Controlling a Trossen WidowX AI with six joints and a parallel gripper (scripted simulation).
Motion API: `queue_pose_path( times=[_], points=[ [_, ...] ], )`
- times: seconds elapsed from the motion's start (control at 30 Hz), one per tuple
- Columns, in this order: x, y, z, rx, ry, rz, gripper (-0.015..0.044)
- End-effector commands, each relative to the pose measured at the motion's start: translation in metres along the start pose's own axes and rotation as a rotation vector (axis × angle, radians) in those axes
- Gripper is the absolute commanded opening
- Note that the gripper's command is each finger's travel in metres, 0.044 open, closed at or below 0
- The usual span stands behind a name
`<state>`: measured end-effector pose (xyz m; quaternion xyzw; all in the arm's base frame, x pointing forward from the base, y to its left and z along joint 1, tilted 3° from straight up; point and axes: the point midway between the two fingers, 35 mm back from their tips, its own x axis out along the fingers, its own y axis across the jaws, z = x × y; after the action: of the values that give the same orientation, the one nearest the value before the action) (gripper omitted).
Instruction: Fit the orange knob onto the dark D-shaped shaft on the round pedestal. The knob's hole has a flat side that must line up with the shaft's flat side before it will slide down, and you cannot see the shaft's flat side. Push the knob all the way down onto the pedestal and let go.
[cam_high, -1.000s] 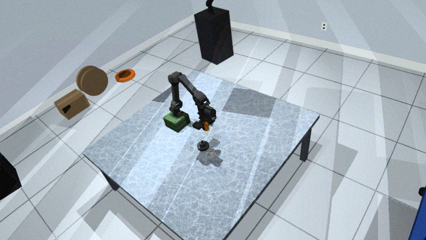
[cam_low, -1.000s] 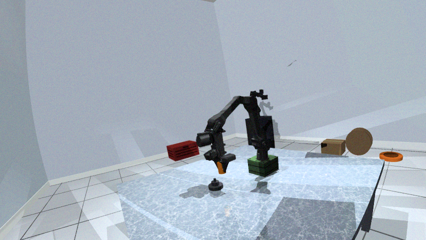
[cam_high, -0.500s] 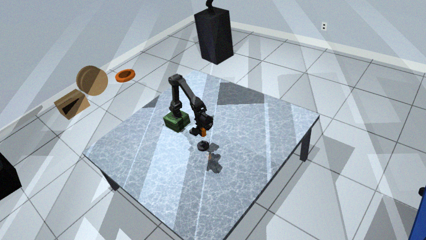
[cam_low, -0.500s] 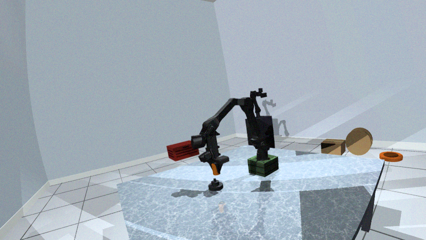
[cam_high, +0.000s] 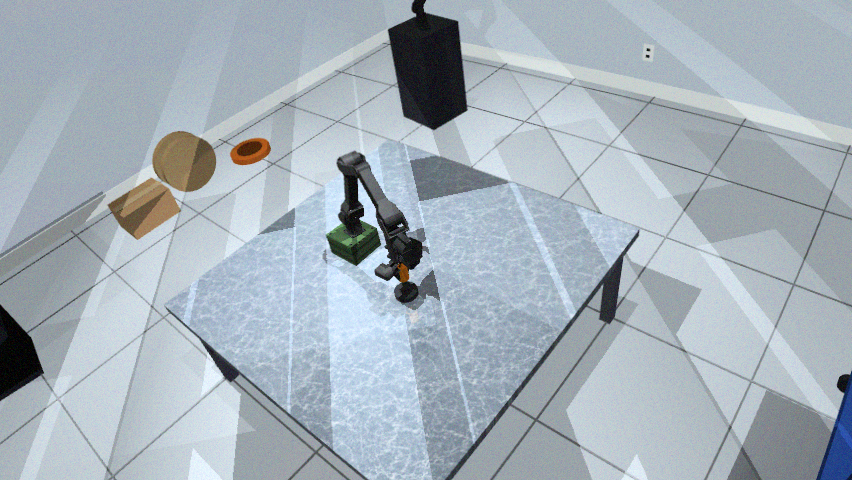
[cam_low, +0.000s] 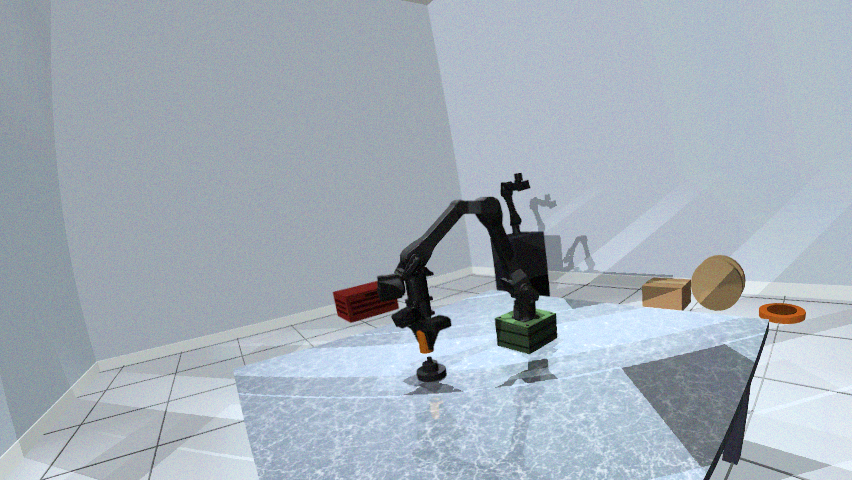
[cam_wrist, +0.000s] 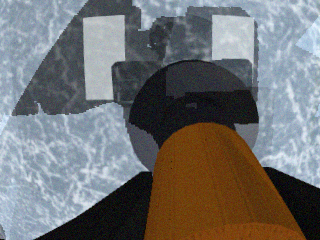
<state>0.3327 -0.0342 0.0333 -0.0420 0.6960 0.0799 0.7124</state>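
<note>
Orange knob: gripped between the black jaws, held above the round pedestal, apart from its dark shaft. Pedestal: upright on the marbled desk. Arm: black, mounted on a green slatted crate.

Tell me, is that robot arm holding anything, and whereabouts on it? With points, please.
Yes: the gripper (cam_high: 403, 271) (cam_low: 423, 337) holds the orange knob (cam_high: 404, 273) (cam_low: 423, 342) (cam_wrist: 215, 180) by its sides, leaving its lower end sticking out below the fingers.
</note>
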Motion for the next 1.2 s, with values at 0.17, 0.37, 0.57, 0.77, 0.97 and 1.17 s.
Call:
queue_pose_path(
  times=[0.17,0.37,0.57,0.77,0.97,1.17],
  points=[
    [0.0210,-0.0008,-0.0023,-0.005,0.011,0.001,0.0000],
    [0.0182,-0.0018,-0.0009,0.001,0.011,0.001,0.0000],
    [0.0200,-0.0020,-0.0015,0.001,0.011,0.001,0.0000],
    [0.0212,-0.0013,-0.0026,0.001,0.011,0.001,0.0000],
    [0.0214,-0.0009,-0.0029,0.001,0.011,0.001,0.0000],
    [0.0186,-0.0002,-0.0028,0.001,0.011,0.001,0.0000]
  ],
)
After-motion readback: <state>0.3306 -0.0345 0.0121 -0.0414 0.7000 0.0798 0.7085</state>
